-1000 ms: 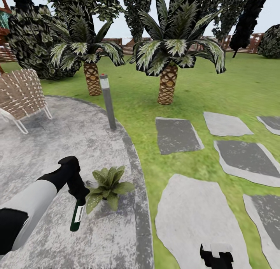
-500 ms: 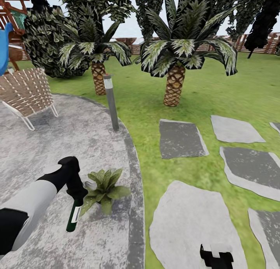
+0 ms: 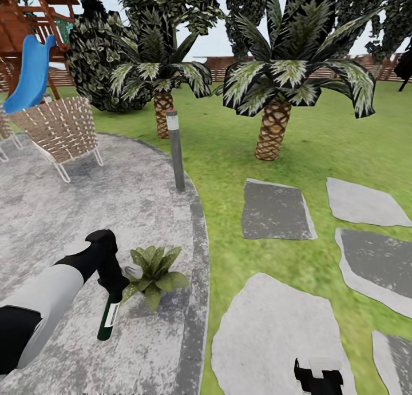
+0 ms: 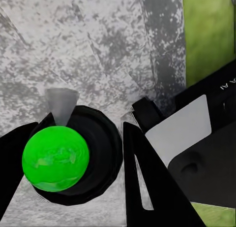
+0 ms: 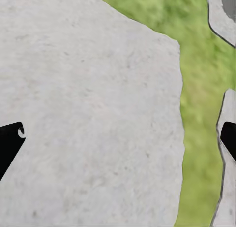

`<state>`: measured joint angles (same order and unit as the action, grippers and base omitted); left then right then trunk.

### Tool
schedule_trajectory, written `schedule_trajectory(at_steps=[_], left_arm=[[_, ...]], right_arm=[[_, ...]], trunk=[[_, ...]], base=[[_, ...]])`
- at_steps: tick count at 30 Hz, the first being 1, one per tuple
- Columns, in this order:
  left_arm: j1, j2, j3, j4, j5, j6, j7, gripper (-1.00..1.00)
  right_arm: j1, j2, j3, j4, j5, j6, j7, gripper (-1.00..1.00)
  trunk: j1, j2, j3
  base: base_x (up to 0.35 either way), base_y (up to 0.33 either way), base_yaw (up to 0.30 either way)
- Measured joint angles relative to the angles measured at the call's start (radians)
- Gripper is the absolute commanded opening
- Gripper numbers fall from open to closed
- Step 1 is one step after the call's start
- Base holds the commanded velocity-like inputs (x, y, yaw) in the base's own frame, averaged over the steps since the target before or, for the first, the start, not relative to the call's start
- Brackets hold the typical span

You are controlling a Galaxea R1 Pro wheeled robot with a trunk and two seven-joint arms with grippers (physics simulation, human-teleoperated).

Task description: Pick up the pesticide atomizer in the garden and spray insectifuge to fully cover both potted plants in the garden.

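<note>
In the head view my left gripper (image 3: 117,287) is shut on the pesticide atomizer (image 3: 107,322), a slim dark green bottle with a white label, hanging down and slightly tilted. One potted plant (image 3: 152,268), a small rosette of pointed green leaves, stands on the paved patch just right of that gripper. The left wrist view looks down the atomizer (image 4: 73,160): a bright green round end on a dark body, clamped between the black fingers (image 4: 145,182). My right gripper (image 3: 318,378) sits low at the frame's bottom edge; it (image 5: 118,138) is open over a pale stepping stone (image 5: 88,113).
Round grey paved patch (image 3: 74,212) bordered by lawn (image 3: 223,155). A grey bollard lamp (image 3: 176,149) stands at its edge. Wicker chair (image 3: 60,129) and blue slide (image 3: 31,75) at far left. Two palms (image 3: 273,132) (image 3: 163,115), stepping stones (image 3: 277,209), fence (image 3: 320,69) behind.
The whole picture has shifted: the camera turned left, bringing the slide and play frame into sight. My left gripper keeps the atomizer in the same pose; the right gripper has not moved.
</note>
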<state>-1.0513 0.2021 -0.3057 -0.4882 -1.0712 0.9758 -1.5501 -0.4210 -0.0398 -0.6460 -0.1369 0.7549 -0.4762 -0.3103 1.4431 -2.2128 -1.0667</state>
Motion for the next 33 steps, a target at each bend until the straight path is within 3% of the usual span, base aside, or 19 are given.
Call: schedule_trajectory(at_steps=[4,8,14,20,26,33], left_arm=[[0.008,0.004,-0.002,0.001,0.0,0.0,0.001,-1.0],[0.013,0.026,0.0,0.011,-0.001,-0.002,0.007,-1.0],[0.015,0.038,0.001,0.015,-0.001,-0.003,0.014,-1.0],[0.015,0.04,0.007,0.015,-0.002,-0.002,0.014,-1.0],[0.016,0.041,0.0,0.017,-0.004,-0.003,0.014,-1.0],[0.096,0.053,0.006,0.016,-0.02,-0.006,0.017,-1.0]], right_arm=[[0.0,0.0,0.0,0.0,0.0,0.0,0.0,1.0],[0.0,0.0,-0.001,0.0,0.0,0.0,0.0,1.0],[0.0,0.001,0.0,0.0,0.0,0.0,0.0,1.0],[0.0,-0.001,-0.001,0.0,0.0,-0.001,0.001,1.0],[0.0,-0.005,-0.001,0.0,0.001,-0.001,0.002,1.0],[0.0,0.001,0.0,0.0,0.0,-0.001,0.001,1.0]], trunk=[[0.0,0.0,0.0],[0.0,0.0,0.0],[-0.001,0.0,0.0],[-0.001,0.0,0.0],[0.0,0.0,0.0],[0.0,0.0,0.0]], base=[[0.0,-0.286,0.278],[0.014,-0.285,0.278],[0.245,-0.119,0.257],[0.3,-0.006,0.038],[0.028,0.0,0.001],[0.0,0.0,0.065]])
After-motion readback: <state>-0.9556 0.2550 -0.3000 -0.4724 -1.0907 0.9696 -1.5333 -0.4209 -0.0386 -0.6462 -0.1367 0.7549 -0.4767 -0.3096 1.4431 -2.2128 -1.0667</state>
